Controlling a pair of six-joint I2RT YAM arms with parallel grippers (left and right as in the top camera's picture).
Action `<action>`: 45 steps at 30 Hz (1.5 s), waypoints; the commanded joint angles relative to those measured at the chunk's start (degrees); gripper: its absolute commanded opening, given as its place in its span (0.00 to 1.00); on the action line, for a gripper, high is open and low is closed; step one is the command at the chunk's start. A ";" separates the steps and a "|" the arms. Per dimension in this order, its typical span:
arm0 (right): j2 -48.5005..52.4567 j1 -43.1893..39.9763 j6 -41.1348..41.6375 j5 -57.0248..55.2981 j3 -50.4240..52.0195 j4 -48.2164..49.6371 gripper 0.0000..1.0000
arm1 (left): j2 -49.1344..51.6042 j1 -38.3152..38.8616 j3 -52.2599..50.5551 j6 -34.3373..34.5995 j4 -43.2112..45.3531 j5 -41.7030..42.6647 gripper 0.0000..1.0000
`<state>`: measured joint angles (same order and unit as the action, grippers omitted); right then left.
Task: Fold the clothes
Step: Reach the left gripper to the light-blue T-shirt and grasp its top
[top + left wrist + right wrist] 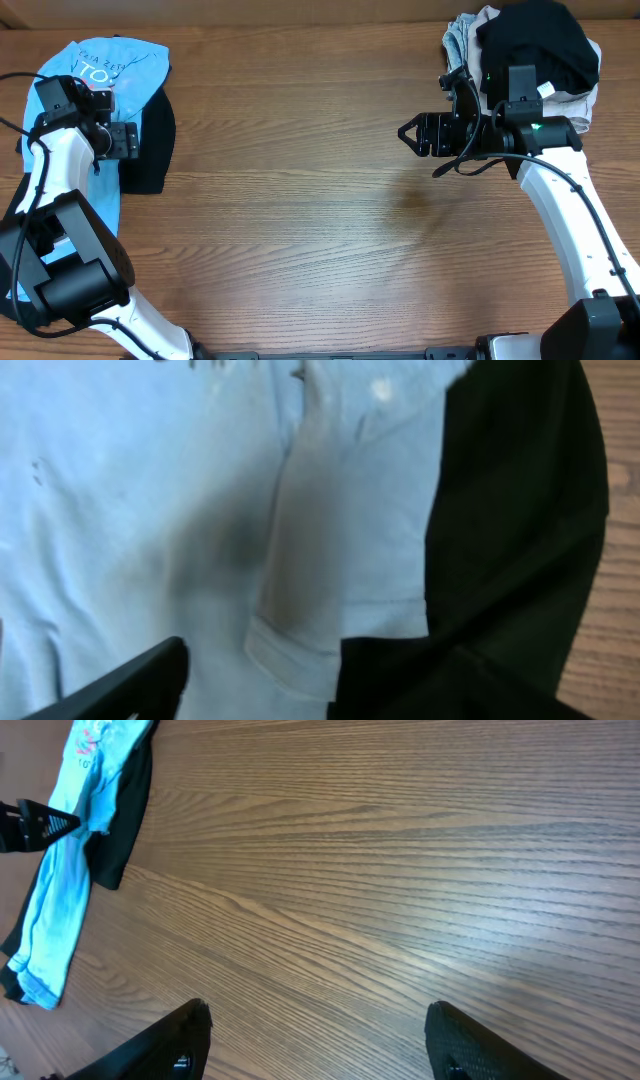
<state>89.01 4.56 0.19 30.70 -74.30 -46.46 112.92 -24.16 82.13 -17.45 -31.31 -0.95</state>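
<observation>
Lying at the upper left of the overhead frame, the light blue short-sleeved cloth T-shirt (130, 65) with white and red-orange lettering is spread partly over a flat black cloth garment (158, 140), whose edge shows along the shirt's right side. The left claw (125, 140) is where the two meet. Its wrist view shows only one dark finger (130, 685) clearly, at the lower left, but the jaws stand apart; I cannot tell whether they touch the cloth. The right claw (405, 133) is right of centre, over the bare brown wood-grain table (300, 220), its jaws wide apart with nothing between them. Behind it, at the upper right, sits a heap of black and pale grey clothes (540, 50).

Both garments at the left look light and limp, likely to sag and wrinkle when lifted, so pinching a single layer matters. The stitched sleeve hem (290, 655) or a shoulder corner would probably give the firmest hold. Grabbing near the overlap risks taking the black layer along.
</observation>
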 commanded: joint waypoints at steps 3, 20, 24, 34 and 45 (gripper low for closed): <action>-0.15 0.26 -0.24 -0.68 -1.05 -0.11 0.71 | 0.74 -0.68 0.85 0.31 2.03 -0.96 0.78; -0.15 0.26 -0.24 -1.36 -1.05 -0.22 0.71 | 3.98 -0.68 0.85 0.33 5.31 -1.20 0.49; -0.15 0.26 -0.22 -1.38 -1.05 -0.22 0.71 | 3.98 -0.68 0.85 0.33 5.81 -1.18 0.40; -0.15 0.26 -0.22 -1.75 -1.05 -0.20 0.71 | 4.00 -0.70 0.48 0.33 8.31 -0.96 0.51; -0.15 0.26 -0.22 -1.77 -1.05 -0.22 0.71 | 6.88 -0.68 0.48 1.68 9.51 -0.96 0.36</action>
<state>88.99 4.56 0.19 29.30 -74.30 -46.72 117.30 -24.16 82.13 -16.51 -21.78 -1.80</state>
